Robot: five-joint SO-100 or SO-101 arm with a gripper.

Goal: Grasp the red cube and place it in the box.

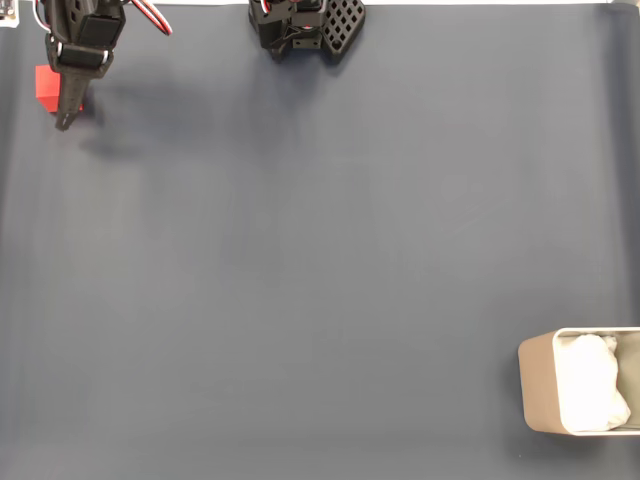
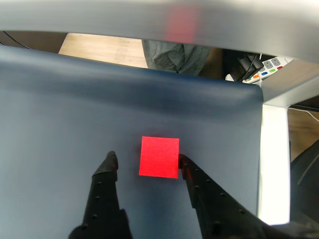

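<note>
Cloth (image 1: 320, 260), dark blue, covers the whole table from my fixed view, and I take the box (image 1: 540, 385) as my landmark: it sits at the lower right edge of that picture, beige with a pale rim, white crumpled lining (image 1: 592, 385) inside it. Far from the box, at the top middle, I see the arm's black base (image 1: 305, 28). Farther still, diagonally across the cloth in the top left corner, hangs the arm's black claw (image 1: 68, 108) with red and white wires above it. The red cube (image 1: 47, 84) lies there too, about as far from the box as the cloth allows, partly hidden behind the claw.

From the wrist view the cube (image 2: 159, 157) rests flat on the cloth (image 2: 75, 124) between the two black fingers. The claw (image 2: 147, 163) stands spread: the right finger (image 2: 187, 167) looks to touch the cube's side (or very nearly), the left finger (image 2: 110, 163) stands clear of it.
</note>
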